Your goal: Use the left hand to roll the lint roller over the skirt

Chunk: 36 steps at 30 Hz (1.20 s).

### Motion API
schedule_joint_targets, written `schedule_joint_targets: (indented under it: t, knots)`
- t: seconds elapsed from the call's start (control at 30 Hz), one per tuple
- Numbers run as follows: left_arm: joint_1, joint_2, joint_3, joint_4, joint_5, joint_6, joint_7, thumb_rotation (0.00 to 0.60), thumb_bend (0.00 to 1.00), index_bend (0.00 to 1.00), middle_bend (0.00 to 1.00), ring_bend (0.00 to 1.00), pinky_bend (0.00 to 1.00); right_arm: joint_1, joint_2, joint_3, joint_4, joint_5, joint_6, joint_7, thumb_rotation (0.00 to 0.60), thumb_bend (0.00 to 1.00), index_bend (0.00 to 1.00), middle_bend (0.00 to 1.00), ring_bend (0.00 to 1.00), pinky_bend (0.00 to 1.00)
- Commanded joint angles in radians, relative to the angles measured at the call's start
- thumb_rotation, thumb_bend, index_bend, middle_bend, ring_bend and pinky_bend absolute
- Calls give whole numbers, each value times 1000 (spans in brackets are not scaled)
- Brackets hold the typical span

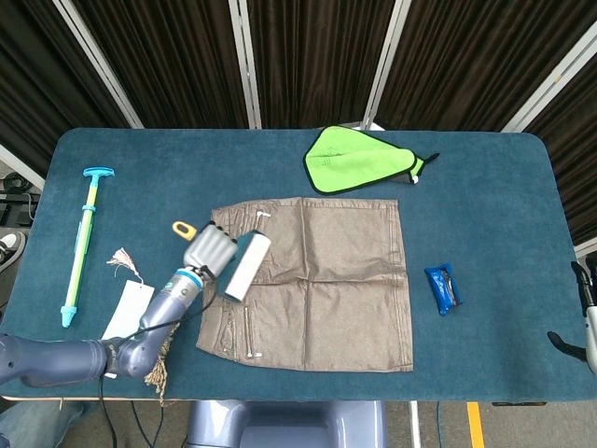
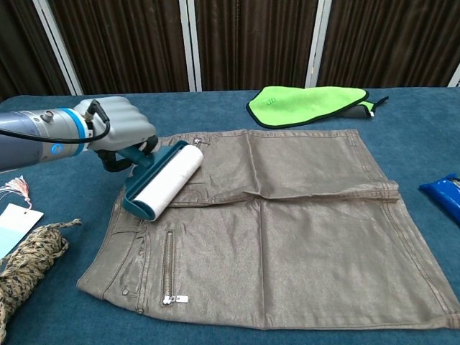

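Your surface [image 1: 131, 168], covered in blue cloth, carries everything here. Biggest item on it: the skirt [image 2: 302, 237], brown w/ a sheen, lying flat near the front edge, zip and waistband on its left side.

Next, the green cloth [image 1: 359, 161] sits behind the skirt, apart from it, toward the back edge. The long teal-and-yellow-green stick w/ a T-handle [image 1: 82, 243] lies far left, roughly front-to-back.

Your left robot hand [image 2: 118, 126] is clenched round the lint roller's handle, just off the skirt's left edge over the blue cloth. The lint roller [image 2: 164, 178] itself, white drum in a teal frame, lies angled on the skirt's left edge by the waistband; looks like it's touching the fabric, can't be fully sure.

Front left: a white tag w/ tassel [image 1: 126, 308], and a coil of mottled rope [image 2: 29, 262] beside it. A small blue packet [image 1: 442, 287] sits right of the skirt, apart from it.

Your right robot hand [image 1: 586, 313] only shows as a sliver at the far right edge of the head view; can't tell whether it's released or clenched.
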Motion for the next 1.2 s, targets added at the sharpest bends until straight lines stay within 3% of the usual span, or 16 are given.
schedule_joint_targets:
  t: [0.03, 0.43, 1.2]
  knots:
    - [10, 13, 12, 12, 2, -3, -18, 600, 926, 721, 534, 419, 494, 1, -2, -1, -2, -2, 1, -4, 600, 0, 0, 0, 0, 0]
    - [-4, 1, -4, -4, 51, 16, -59, 600, 924, 721, 535, 418, 493, 5, 6, 5, -6, 3, -2, 12, 600, 0, 0, 0, 0, 0]
    - [-136, -202, -31, -79, -39, 92, 154, 600, 926, 726, 540, 422, 495, -12, 31, 4, -3, -11, 22, 74, 600, 0, 0, 0, 0, 0]
